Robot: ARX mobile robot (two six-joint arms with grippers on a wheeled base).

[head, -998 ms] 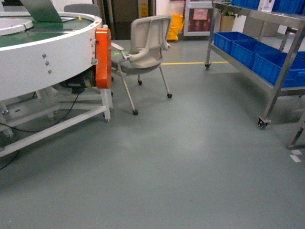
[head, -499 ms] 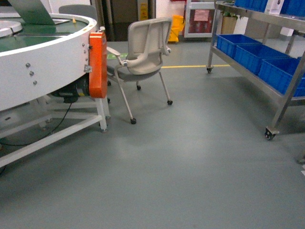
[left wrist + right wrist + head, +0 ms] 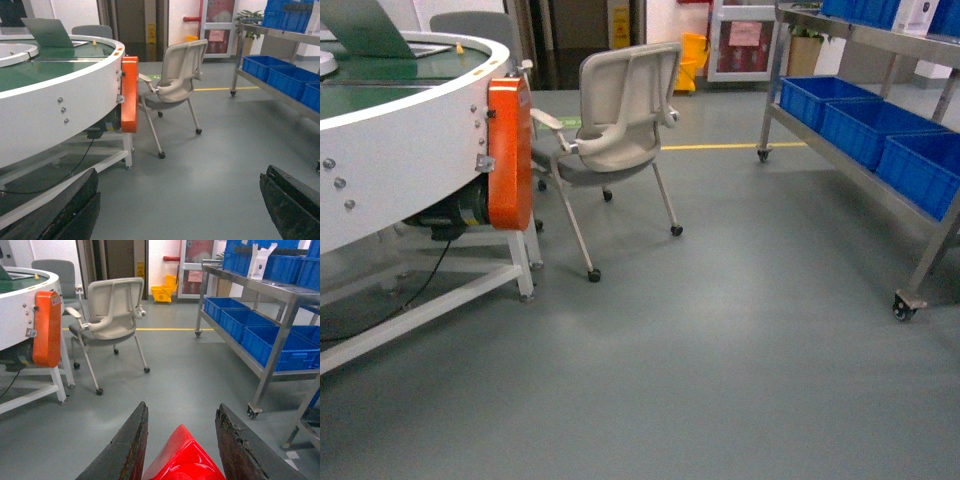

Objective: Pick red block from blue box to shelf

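The red block sits between the two dark fingers of my right gripper, which is shut on it; only its glossy upper corner shows at the bottom of the right wrist view. My left gripper is open, its fingers wide apart over bare floor. The steel shelf stands on casters along the right, and the shelf is also ahead and right of the held block. The blue box is out of view. Neither gripper shows in the head view.
A round white conveyor table with an orange guard fills the left. A grey wheeled chair stands beside it. Dark blue crates fill the shelf's lower tier. A yellow floor line runs behind, with open grey floor in the middle.
The head view has moved forward: the conveyor table and chair loom larger, the orange guard slid left, and the shelf with its caster slid right and down.
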